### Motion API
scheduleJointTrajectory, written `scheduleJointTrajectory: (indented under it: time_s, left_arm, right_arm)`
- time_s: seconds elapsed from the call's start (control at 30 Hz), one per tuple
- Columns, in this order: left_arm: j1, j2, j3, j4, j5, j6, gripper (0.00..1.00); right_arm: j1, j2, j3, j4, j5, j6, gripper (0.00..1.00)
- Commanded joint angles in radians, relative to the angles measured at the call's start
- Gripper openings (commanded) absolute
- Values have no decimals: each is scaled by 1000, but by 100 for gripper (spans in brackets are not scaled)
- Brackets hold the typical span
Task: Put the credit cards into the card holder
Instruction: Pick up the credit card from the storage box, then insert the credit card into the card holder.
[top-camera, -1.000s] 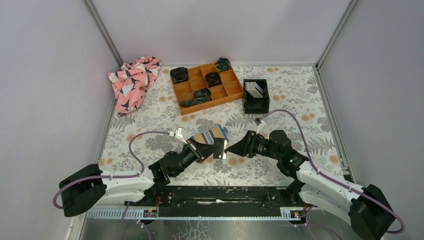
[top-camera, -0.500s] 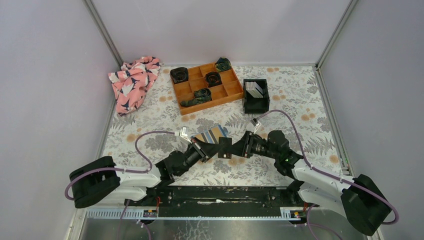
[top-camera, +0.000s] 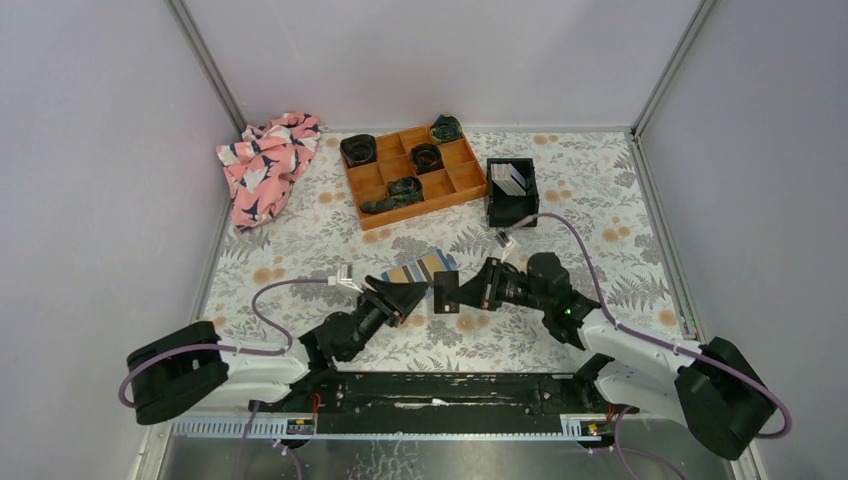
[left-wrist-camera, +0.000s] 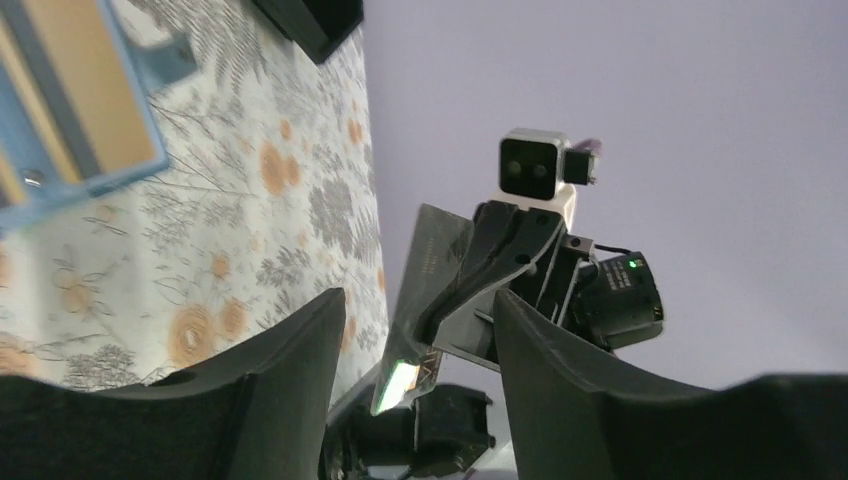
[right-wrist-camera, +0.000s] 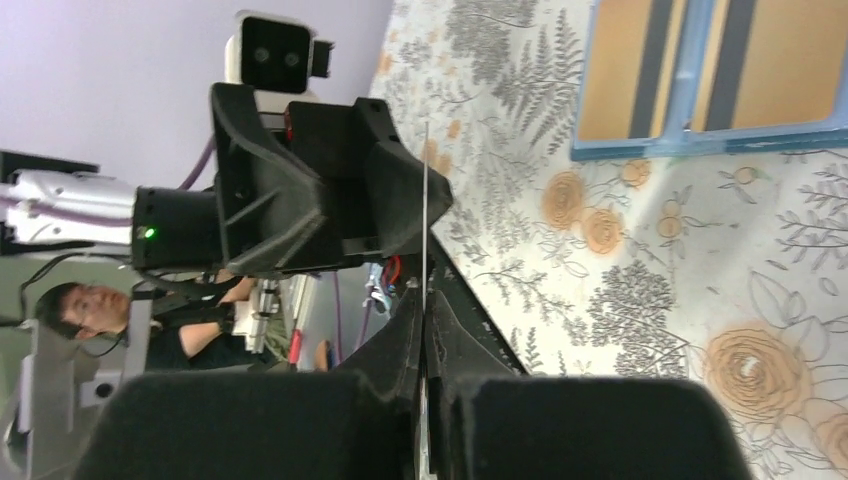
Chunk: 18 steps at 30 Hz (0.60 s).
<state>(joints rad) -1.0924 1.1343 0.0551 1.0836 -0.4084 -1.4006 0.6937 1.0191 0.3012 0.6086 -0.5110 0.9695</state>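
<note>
My right gripper (top-camera: 462, 292) is shut on one dark credit card (top-camera: 445, 293), held roughly flat above the table. In the right wrist view the card (right-wrist-camera: 425, 190) shows edge-on, rising from the pinched jaws (right-wrist-camera: 425, 312). My left gripper (top-camera: 408, 297) faces it, open; in its own view the card (left-wrist-camera: 425, 290) stands between the spread fingers (left-wrist-camera: 290, 380) without touching them. The teal-blue card holder (top-camera: 420, 268) lies open on the table just behind the two grippers, tan pockets up (right-wrist-camera: 715, 75) (left-wrist-camera: 70, 110). More pale credit cards (top-camera: 508, 177) stand in the black bin (top-camera: 512, 210).
An orange compartment tray (top-camera: 455, 180) with rolled dark items sits at the back centre, next to the black bin. A pink patterned cloth (top-camera: 265, 165) lies at the back left. Grey walls close in the floral table on three sides.
The left gripper has opened, let go of the card and drawn back to the left. The right gripper has moved in and shut on that card.
</note>
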Motion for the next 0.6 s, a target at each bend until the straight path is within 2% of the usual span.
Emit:
scheduleJointTrajectory:
  time_s: [0.0, 0.17, 0.27, 0.4, 0.57]
  left_arm:
    - [10, -114, -39, -141, -178, -25, 66]
    - [19, -284, 25, -533, -305, 4, 67]
    - [31, -325, 62, -688, -361, 15, 64]
    - [62, -297, 104, -772, -363, 52, 57]
    - [94, -187, 188, -852, -344, 87, 46]
  right_arm:
    - [3, 65, 176, -235, 73, -204, 0]
    - [3, 212, 385, -490, 175, -381, 0]
    - [2, 326, 522, -622, 247, -468, 0]
    - [2, 482, 706, -781, 350, -558, 0]
    - [-5, 597, 842, -888, 464, -620, 0]
